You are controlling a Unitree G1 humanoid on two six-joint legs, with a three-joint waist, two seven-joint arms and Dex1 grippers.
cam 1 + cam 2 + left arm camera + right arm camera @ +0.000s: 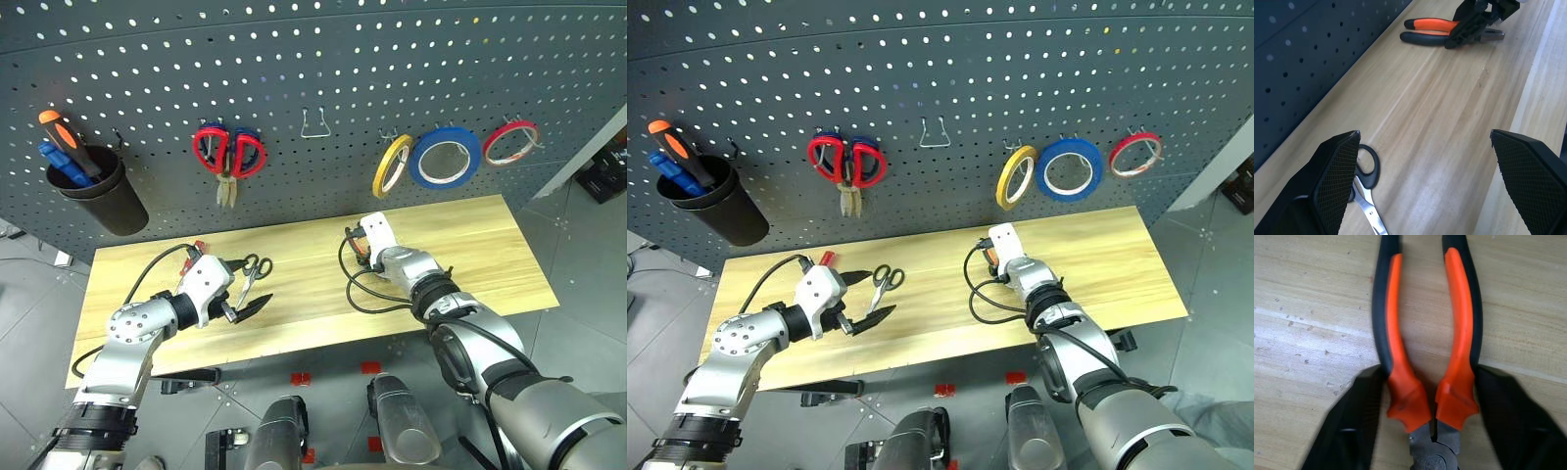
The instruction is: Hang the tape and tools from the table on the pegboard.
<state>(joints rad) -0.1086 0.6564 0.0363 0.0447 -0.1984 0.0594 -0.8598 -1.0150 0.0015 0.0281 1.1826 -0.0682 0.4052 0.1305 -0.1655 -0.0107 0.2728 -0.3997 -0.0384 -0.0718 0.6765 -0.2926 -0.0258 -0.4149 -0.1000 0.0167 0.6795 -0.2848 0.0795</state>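
Three rolls of tape hang on the large dark grey perforated pegboard [323, 69]: a yellow roll [392, 165], the wide blue ring of narrow tape [445, 157] just beside it, and a thin red roll [510, 143] further to the right. One pair of red-handled scissors [228, 157] and one pair of blue-handled scissors hang left of centre, and one bare metal hook [313, 125] sits between the scissors and the tapes. One black cup [98, 191] at the board's left end holds an orange-and-black screwdriver [65, 140] and a blue-handled item.

On the long light wood-plank table [490, 245] lie three tools. The small black-handled scissors [885, 279] rest left of centre, near the back edge. The red-handled screwdriver [826, 258] shows as a red tip behind the left arm. The orange-and-black-handled pliers [1427, 333] lie flat near the middle of the table, handles pointing away from the right gripper [1431, 396].

The right gripper's two black fingers straddle the pliers at the base of the handles, one on each outer side and touching them, about half closed; the pliers lie flat on the wood.

The left gripper [862, 299] hovers with its fingers spread fully apart and nothing between them, just beside the black-handled scissors.

The table's right half is bare wood out to its edge, and a bare stretch also separates the two grippers.
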